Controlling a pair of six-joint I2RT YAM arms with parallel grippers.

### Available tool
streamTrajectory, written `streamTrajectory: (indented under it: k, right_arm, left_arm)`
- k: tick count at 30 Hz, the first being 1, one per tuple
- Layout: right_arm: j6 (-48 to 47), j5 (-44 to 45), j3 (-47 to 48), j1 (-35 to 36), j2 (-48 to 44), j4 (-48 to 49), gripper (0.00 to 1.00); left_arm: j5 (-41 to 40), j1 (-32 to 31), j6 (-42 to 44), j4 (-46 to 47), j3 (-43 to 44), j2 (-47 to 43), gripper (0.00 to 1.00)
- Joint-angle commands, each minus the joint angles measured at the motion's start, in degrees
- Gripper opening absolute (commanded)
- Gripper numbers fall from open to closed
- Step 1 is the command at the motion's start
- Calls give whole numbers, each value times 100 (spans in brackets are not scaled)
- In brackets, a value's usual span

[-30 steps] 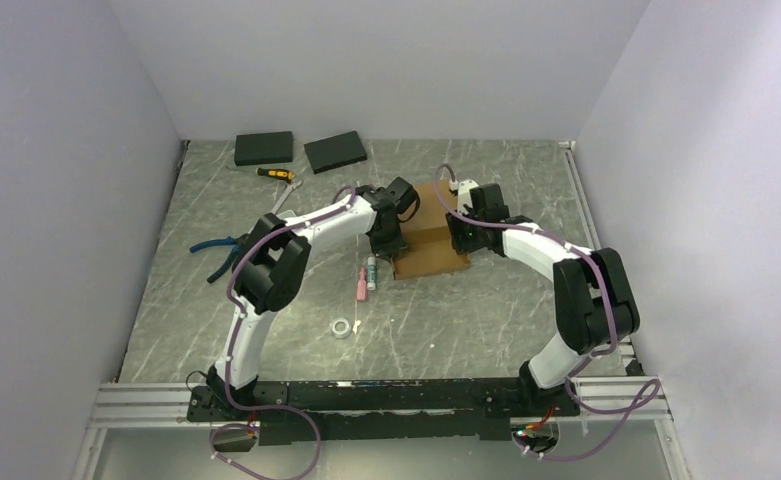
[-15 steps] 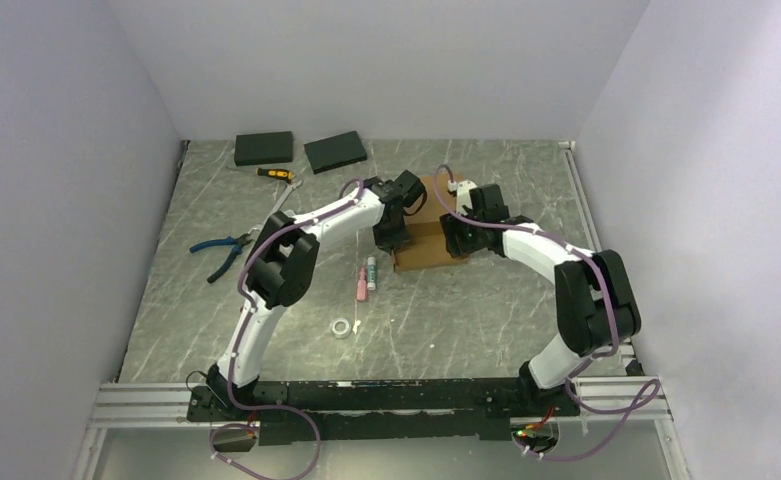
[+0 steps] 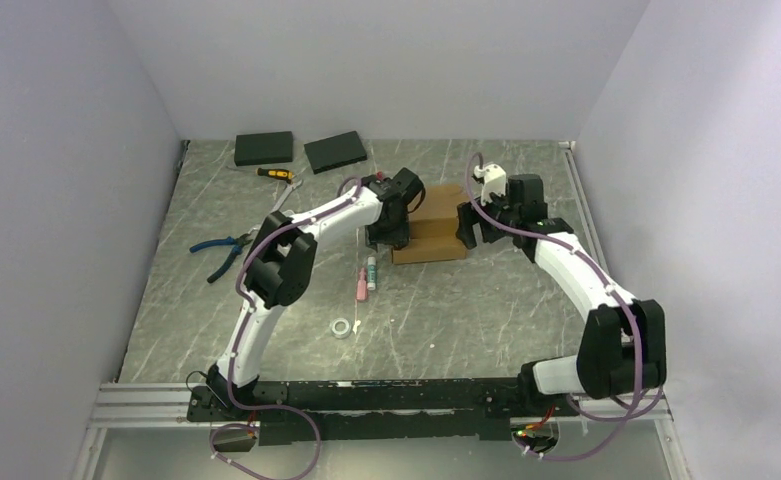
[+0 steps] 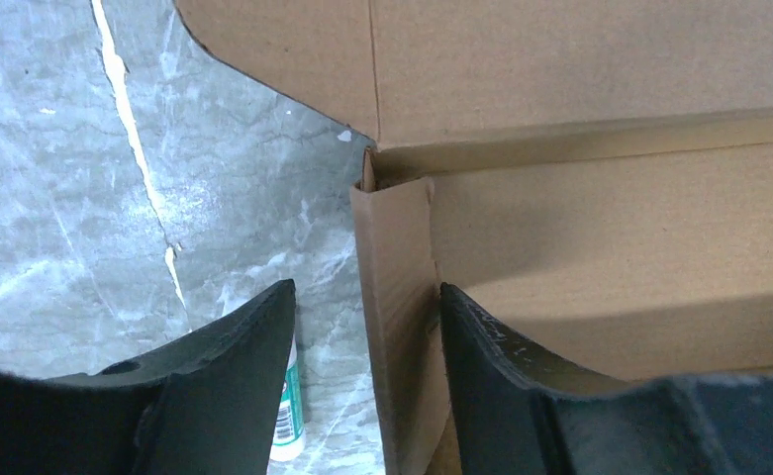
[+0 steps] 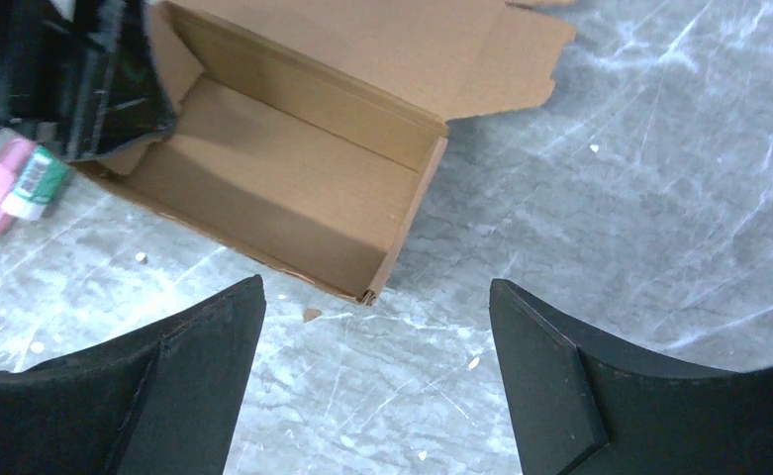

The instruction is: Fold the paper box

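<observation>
The box (image 3: 436, 225) sits a little beyond the middle of the bench (image 3: 486, 310), nearer the far edge than the near one, its long axis running left to right, parallel with that far edge; its walls are up and its lid (image 5: 392, 40) lies flat on the far side. My left gripper (image 3: 391, 232) is at the box's left end, fingers apart and astride the end wall (image 4: 392, 327), one outside it and one inside, with a visible gap on the outer side, so I clamp nothing. My right gripper (image 3: 469, 230) hangs just off the right end, fingers wide apart over bare bench and holding nothing; from it the box lies ahead and to the left. So the left arm is the nearer, already on the box. I judge that the lid is what remains to fold, and it lies beyond both sets of fingers, toward the far edge. Count: one box; two black slabs (image 3: 263, 148) at the far left corner; one screwdriver (image 3: 274, 174) beside them; one pair of pliers (image 3: 221, 250) by the left edge; two small tubes (image 3: 363, 285), one pink and one green and white, just left of the box; one tape roll (image 3: 342, 328) nearer me.
</observation>
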Motion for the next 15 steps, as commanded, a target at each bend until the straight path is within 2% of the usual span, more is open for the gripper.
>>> streamTrajectory:
  k: [1, 7, 15]
  right_arm:
    - [-421, -824, -75, -216, -518, -90, 87]
    - [-486, -1280, -35, -343, -543, -212, 87]
    - [-1039, -1830, -60, -388, -983, -519, 88]
  left_arm:
    - [147, 32, 357, 445, -253, -568, 61]
    - [115, 35, 479, 374, -227, -768, 65]
    - [526, 32, 1024, 1738, -1317, -2000, 76]
